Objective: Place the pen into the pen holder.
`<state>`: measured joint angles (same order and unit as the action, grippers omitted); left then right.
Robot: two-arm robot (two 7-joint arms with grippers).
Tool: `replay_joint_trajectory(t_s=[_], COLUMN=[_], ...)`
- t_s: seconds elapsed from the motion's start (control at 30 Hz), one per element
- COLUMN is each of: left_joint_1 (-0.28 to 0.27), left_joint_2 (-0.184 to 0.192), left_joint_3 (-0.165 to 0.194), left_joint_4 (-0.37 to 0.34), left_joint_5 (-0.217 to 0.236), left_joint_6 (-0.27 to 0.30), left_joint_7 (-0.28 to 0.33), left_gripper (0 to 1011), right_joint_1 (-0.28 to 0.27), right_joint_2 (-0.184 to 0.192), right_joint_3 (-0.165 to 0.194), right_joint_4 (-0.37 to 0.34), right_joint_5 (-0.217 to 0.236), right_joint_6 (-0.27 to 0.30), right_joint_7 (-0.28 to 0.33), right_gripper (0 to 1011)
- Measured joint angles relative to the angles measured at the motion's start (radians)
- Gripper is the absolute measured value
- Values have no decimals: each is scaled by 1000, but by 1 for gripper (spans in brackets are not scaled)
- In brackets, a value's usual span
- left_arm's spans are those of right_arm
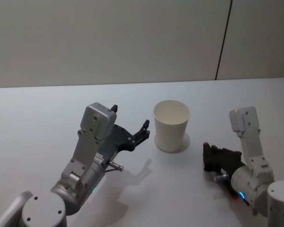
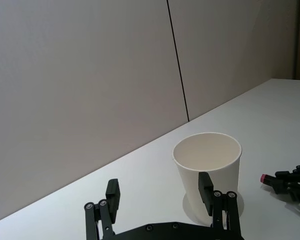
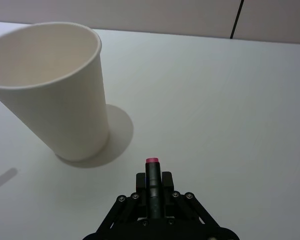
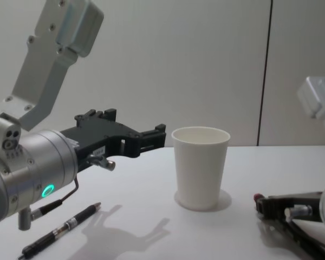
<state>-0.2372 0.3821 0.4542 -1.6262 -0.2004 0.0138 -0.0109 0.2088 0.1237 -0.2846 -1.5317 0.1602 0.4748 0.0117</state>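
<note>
The pen holder (image 1: 171,126), a plain white paper cup, stands upright and empty mid-table. My right gripper (image 1: 209,153) rests low on the table just right of it, shut on a dark pen (image 3: 152,172) whose pink end (image 4: 257,198) points toward the cup. In the right wrist view the pen lies between the shut fingers, a short gap from the pen holder (image 3: 55,95). My left gripper (image 1: 130,118) hovers open just left of the cup, holding nothing. Its right finger partly hides the pen holder (image 2: 210,170) in the left wrist view.
A second dark pen (image 4: 62,230) lies on the white table (image 1: 38,118) beneath my left arm, near the front left. A plain wall with a dark vertical seam (image 1: 223,40) runs behind the table.
</note>
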Motion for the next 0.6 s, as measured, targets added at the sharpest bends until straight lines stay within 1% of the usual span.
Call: replay_joint_trajectory(t_s=[0.1,0.2,0.3,0.33,0.43,0.5,0.53,0.6], left_joint_1=[0,0,0,0,0,0,0,0], left_joint_2=[0,0,0,0,0,0,0,0], left_joint_3=[0,0,0,0,0,0,0,0], left_joint_4=[0,0,0,0,0,0,0,0], left_joint_5=[0,0,0,0,0,0,0,0], left_joint_6=[0,0,0,0,0,0,0,0], left_joint_7=[0,0,0,0,0,0,0,0], left_gripper=[999,1000,1000,999,1000,1000,1000,1000], right_joint_1=[-3,-8,-11,-14,-16,-19,-21,-23], right_joint_2=[2,6,9,12,15,18,21,23], right_joint_3=[-1,-1,-2,-2,-2,-2,-2,-2], right_joint_4=[-6,-15,-21,-25,-31,-36,-39,-43], right_joint_5=[-10,-25,-34,-41,-49,-58,-64,-69], right_joint_6=[-19,-53,-75,-93,-119,-145,-168,-187], right_joint_7=[5,13,18,23,30,38,45,51], right_gripper=[173,173,173,173,173,173,173,173])
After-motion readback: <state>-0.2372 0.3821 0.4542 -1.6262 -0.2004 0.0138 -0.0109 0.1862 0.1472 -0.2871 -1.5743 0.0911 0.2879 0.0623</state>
